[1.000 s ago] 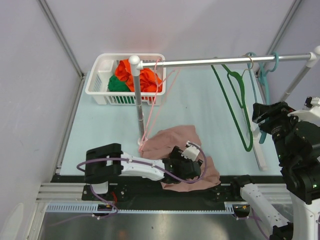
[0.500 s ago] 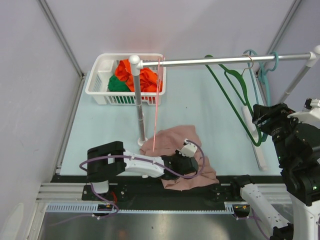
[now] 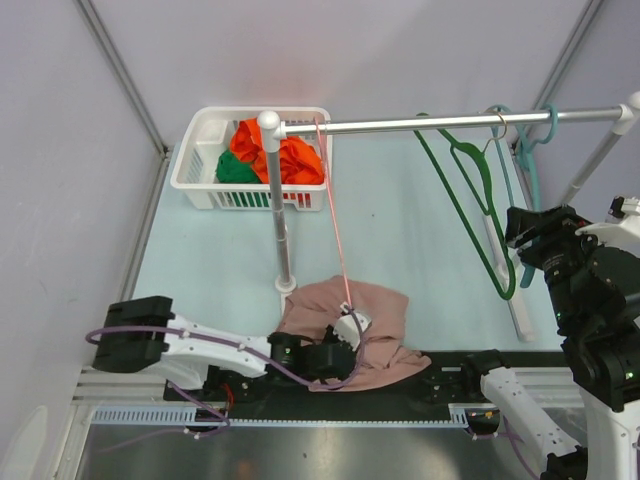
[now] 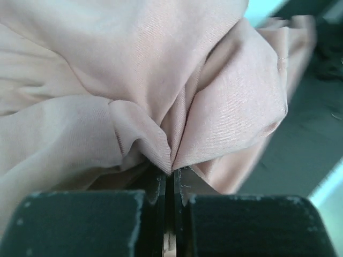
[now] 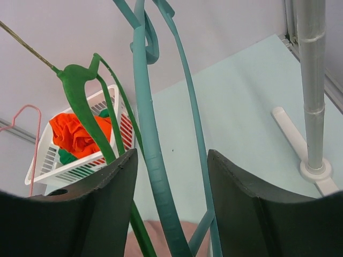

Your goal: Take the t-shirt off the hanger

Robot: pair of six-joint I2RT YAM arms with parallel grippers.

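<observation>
The pink t-shirt (image 3: 375, 325) lies bunched on the table by the near edge. My left gripper (image 3: 333, 352) is shut on a fold of it; in the left wrist view the jaws (image 4: 171, 179) pinch the t-shirt (image 4: 161, 91) tightly. The thin pink hanger (image 3: 333, 215) hooks on the rail and slants down to the cloth, its lower end by my left gripper. My right gripper (image 3: 518, 238) stands open at the right. In its wrist view, a teal hanger (image 5: 155, 171) hangs between the open fingers of the right gripper (image 5: 172, 206), untouched.
A white basket (image 3: 205, 150) of orange and green clothes stands at the back left. The metal rail (image 3: 420, 123) rests on a post (image 3: 278, 210) and a right leg. A green hanger (image 3: 478, 200) and teal hangers (image 3: 525, 150) hang from it on the right.
My left gripper shut on the t-shirt and drew back left toward the near edge, dragging the cloth. The pink hanger swung and now slants to the shirt. The green hanger swayed.
</observation>
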